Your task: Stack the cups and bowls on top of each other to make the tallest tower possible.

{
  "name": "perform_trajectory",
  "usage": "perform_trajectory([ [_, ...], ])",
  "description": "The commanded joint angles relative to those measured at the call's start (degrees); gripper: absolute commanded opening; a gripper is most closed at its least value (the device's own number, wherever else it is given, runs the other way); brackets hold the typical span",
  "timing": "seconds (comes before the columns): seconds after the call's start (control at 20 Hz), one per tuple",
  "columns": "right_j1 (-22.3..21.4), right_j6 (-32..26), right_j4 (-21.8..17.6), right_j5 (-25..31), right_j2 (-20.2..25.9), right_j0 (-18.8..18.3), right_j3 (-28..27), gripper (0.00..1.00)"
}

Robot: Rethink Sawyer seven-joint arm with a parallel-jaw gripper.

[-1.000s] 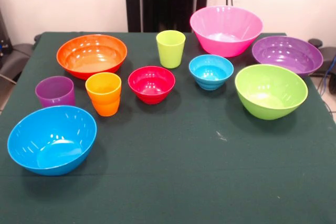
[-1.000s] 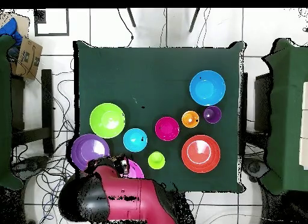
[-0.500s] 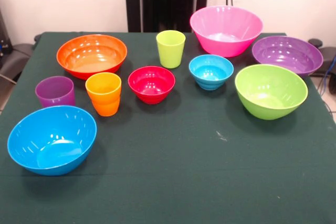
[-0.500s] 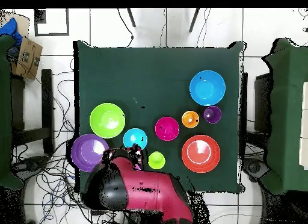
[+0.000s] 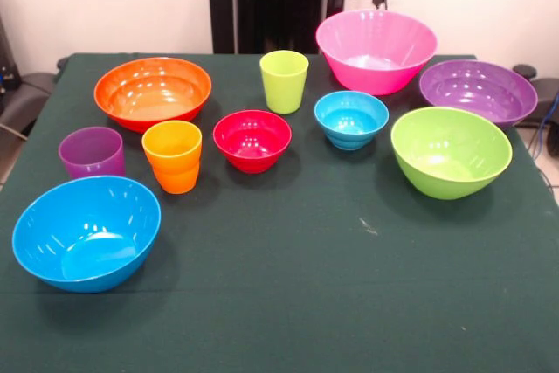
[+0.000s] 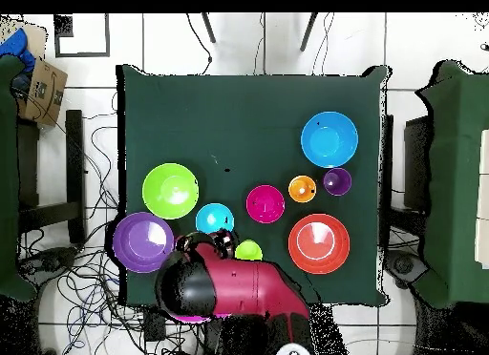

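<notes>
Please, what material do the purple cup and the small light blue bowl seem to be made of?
The purple cup looks like glossy plastic, slightly translucent: its wall lets some light through. The small light blue bowl also looks like glossy plastic, but opaque, with bright highlights inside and moulded ridges around its lower wall.

Seen from the front, on the bench (image 5: 306, 294): the first large bowl (image 5: 86, 231) lies by the near left corner. Behind it stand the first cup (image 5: 92, 152), at the left edge, and the second cup (image 5: 172, 156) just to its right. Behind both lies the second large bowl (image 5: 153, 91). In the middle are the first small bowl (image 5: 252, 140) and, to its right, the second small bowl (image 5: 351, 119). The third cup (image 5: 284, 80) stands behind, between them. The third large bowl (image 5: 376, 50) is at the far edge and the fourth large bowl (image 5: 478, 91) at the right edge. The fifth large bowl (image 5: 451, 151) lies before the fourth.
</notes>
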Motion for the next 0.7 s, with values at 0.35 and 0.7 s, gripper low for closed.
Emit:
perform_trajectory([
  [0.35,8.01,1.97,-6.31,-3.08,6.2,-2.53,-1.77,1.0],
  [0.7,10.05,0.98,-8.15,-3.96,8.38,-4.33,-2.36,1.0],
])
